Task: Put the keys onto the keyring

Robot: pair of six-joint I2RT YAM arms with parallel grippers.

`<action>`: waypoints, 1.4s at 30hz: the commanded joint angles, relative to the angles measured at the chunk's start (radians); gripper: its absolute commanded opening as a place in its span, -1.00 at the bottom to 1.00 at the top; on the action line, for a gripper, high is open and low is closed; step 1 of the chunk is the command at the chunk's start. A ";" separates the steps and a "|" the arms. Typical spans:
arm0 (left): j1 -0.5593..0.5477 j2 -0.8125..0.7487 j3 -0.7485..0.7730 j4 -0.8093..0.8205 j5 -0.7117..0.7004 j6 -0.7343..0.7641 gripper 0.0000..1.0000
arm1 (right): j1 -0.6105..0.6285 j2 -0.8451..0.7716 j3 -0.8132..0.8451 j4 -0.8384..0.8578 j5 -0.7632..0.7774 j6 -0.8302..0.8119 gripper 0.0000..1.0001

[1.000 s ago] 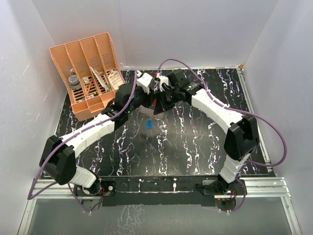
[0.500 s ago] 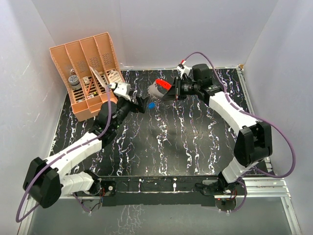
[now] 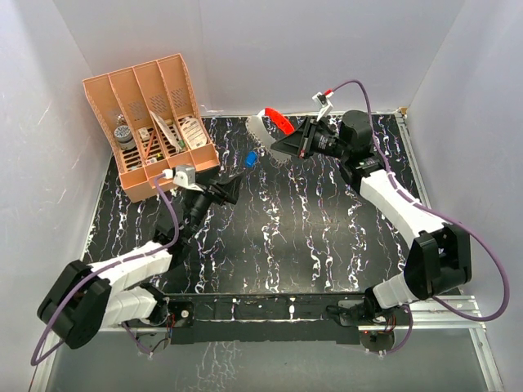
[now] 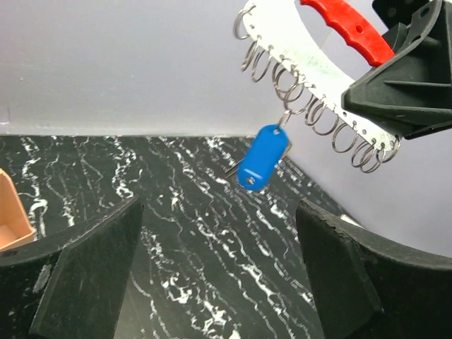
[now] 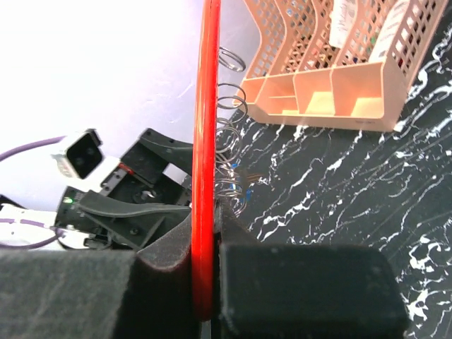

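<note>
Our right arm [image 3: 392, 196] reaches high, right fingers [image 5: 304, 289] clamped on the red-and-silver D-shaped keyring [image 3: 274, 122], blue-headed silver key [image 4: 263, 157] dangling; our left arm [image 3: 139, 261] is raised a little lower, left fingers [image 4: 92, 275] spread empty

no readable text, label or number shows anywhere.

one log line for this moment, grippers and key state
left gripper: open, below key, not touching | right gripper: shut on keyring, held aloft | key: hanging from keyring
</note>
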 commanded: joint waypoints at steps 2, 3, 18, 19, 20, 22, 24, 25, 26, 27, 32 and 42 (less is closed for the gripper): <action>0.006 0.088 -0.070 0.408 0.007 -0.097 0.72 | -0.003 -0.073 -0.038 0.233 0.000 0.082 -1.00; 0.005 0.111 -0.073 0.450 0.018 -0.106 0.72 | -0.003 -0.077 -0.044 0.244 -0.001 0.088 -1.00; 0.006 0.303 0.002 0.687 0.134 -0.129 0.70 | -0.003 -0.124 -0.092 0.244 -0.031 0.077 -1.00; 0.006 0.301 0.006 0.688 0.134 -0.121 0.71 | -0.003 -0.126 -0.094 0.241 -0.033 0.074 -1.00; 0.006 0.297 0.011 0.688 0.137 -0.113 0.71 | -0.003 -0.129 -0.097 0.237 -0.035 0.070 -1.00; 0.006 0.288 0.018 0.687 0.142 -0.097 0.72 | -0.003 -0.135 -0.101 0.227 -0.038 0.062 -1.00; 0.006 0.280 0.025 0.687 0.150 -0.085 0.72 | -0.003 -0.142 -0.107 0.221 -0.040 0.055 -1.00; 0.005 0.280 0.032 0.687 0.153 -0.080 0.72 | -0.003 -0.145 -0.109 0.219 -0.041 0.054 -1.00; 0.006 0.283 0.038 0.688 0.159 -0.076 0.72 | -0.003 -0.146 -0.112 0.218 -0.044 0.052 -1.00; 0.007 0.284 0.043 0.688 0.166 -0.073 0.72 | -0.003 -0.150 -0.114 0.219 -0.046 0.052 -1.00; 0.005 0.295 0.076 0.689 0.191 -0.069 0.72 | -0.003 -0.164 -0.130 0.212 -0.058 0.049 -1.00; 0.006 0.337 0.148 0.688 0.236 -0.066 0.71 | -0.003 -0.182 -0.149 0.179 -0.061 0.025 -1.00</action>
